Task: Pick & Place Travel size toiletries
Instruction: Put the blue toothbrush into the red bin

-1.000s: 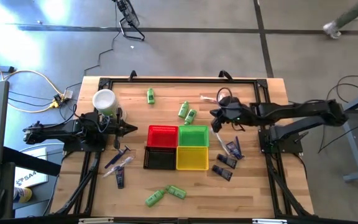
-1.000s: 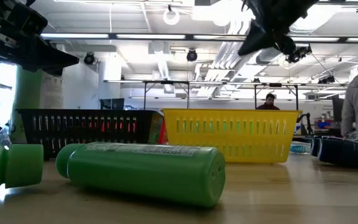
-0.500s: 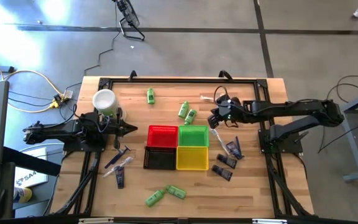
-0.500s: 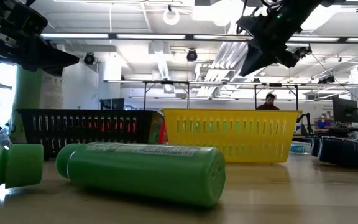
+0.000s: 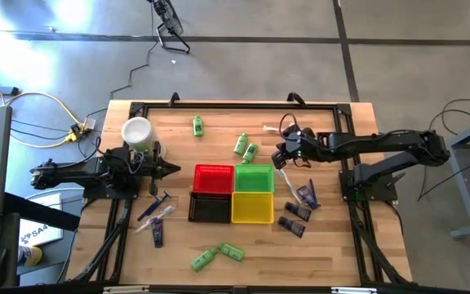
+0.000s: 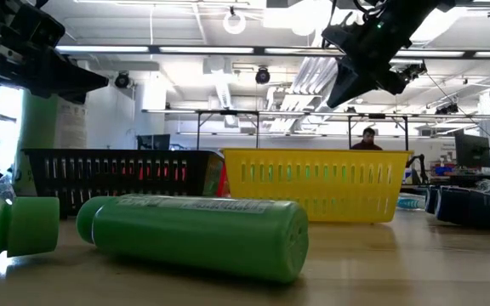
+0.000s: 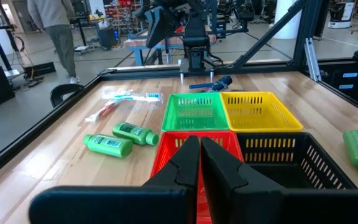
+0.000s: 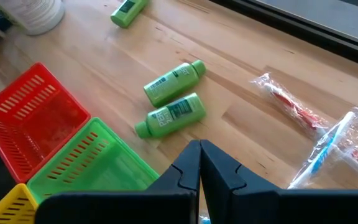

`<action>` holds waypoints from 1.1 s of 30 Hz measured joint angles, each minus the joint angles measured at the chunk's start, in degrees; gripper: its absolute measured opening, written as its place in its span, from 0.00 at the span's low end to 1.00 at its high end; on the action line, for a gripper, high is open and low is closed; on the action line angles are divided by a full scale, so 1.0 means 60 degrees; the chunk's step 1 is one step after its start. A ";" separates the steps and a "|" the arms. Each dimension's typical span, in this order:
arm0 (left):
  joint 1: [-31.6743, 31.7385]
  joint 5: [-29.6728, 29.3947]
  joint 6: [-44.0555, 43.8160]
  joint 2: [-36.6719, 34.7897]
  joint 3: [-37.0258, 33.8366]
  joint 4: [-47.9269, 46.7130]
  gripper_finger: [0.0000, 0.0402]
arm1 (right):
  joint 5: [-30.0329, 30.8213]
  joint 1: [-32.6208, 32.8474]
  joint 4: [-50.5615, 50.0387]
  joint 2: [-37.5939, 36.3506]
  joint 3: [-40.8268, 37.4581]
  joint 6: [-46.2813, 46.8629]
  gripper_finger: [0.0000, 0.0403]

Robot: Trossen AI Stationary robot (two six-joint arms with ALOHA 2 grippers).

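Two green mini bottles point(image 8: 173, 99) lie side by side on the table just beyond my right gripper point(image 8: 199, 149), which is shut and empty above the table, near the green basket's far right corner point(image 5: 280, 157). Packed toothbrushes point(image 8: 328, 143) lie beside them. Dark purple tubes point(image 5: 303, 196) lie to the right of the baskets. More tubes and sticks point(image 5: 155, 211) lie at the left, one green bottle point(image 5: 197, 125) lies far back, and two point(image 5: 217, 256) lie near the front edge. My left gripper point(image 5: 175, 169) is shut and empty, left of the red basket point(image 5: 213, 179).
Four small baskets stand together mid-table: red, green point(image 5: 254, 178), black point(image 5: 210, 209) and yellow point(image 5: 252, 207). A white cup point(image 5: 137, 131) stands at the far left, beside the left arm. People show in the room beyond the table.
My right gripper has gone a little toward the table's left edge, closer to the two green bottles, and has turned slightly. Its fingers stay shut. Nothing on the table has moved.
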 joint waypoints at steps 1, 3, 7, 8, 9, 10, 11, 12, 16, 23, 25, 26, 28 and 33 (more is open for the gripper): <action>0.0002 -0.0001 0.0000 0.0002 0.0000 0.0000 0.03 | 0.0000 -0.0007 0.0002 0.0000 0.0000 -0.0125 0.01; 0.0002 0.0001 0.0000 0.0001 0.0000 0.0001 0.03 | 0.0000 -0.0007 0.0032 0.0000 0.0000 -0.0340 0.01; 0.0002 0.0001 0.0000 0.0002 0.0000 0.0004 0.03 | 0.0000 -0.0007 0.0073 0.0000 -0.0004 -0.0425 0.01; 0.0002 -0.0002 0.0000 0.0004 0.0000 0.0004 0.03 | -0.0002 -0.0007 0.0078 0.0000 -0.0004 -0.0430 0.01; 0.0002 0.0001 0.0000 0.0004 0.0000 0.0007 0.03 | 0.0000 -0.0007 0.0077 0.0000 -0.0004 -0.0437 0.01; 0.0000 -0.0001 0.0000 0.0003 0.0000 0.0006 0.03 | 0.0004 -0.0007 0.0077 0.0000 -0.0004 -0.0467 0.01; 0.0002 0.0001 0.0000 0.0003 0.0000 0.0004 0.03 | 0.0026 -0.0007 0.0078 0.0000 -0.0004 -0.0607 0.01; 0.0002 -0.0001 0.0000 0.0002 0.0000 0.0007 0.03 | 0.0032 -0.0007 0.0082 0.0000 -0.0004 -0.0821 0.01; 0.0002 0.0001 0.0000 0.0001 0.0000 0.0007 0.03 | 0.0029 -0.0007 0.0082 0.0000 -0.0004 -0.1438 0.01; 0.0002 0.0001 0.0000 0.0004 0.0000 0.0007 0.03 | 0.0033 -0.0007 0.0078 0.0000 -0.0004 -0.1653 0.01; 0.0002 0.0001 0.0000 0.0000 0.0000 0.0007 0.03 | 0.0033 -0.0007 0.0078 0.0000 -0.0007 -0.1627 0.04; 0.0002 0.0000 0.0000 0.0002 0.0000 0.0007 0.03 | 0.0033 -0.0007 0.0078 0.0000 -0.0007 -0.1624 0.06; 0.0002 0.0001 0.0000 0.0004 0.0000 0.0007 0.03 | 0.0037 -0.0007 0.0078 0.0000 -0.0007 -0.1621 0.12; 0.0002 0.0001 0.0000 0.0004 0.0000 0.0007 0.03 | 0.0718 -0.0007 0.0078 0.0000 -0.0007 -0.1349 0.31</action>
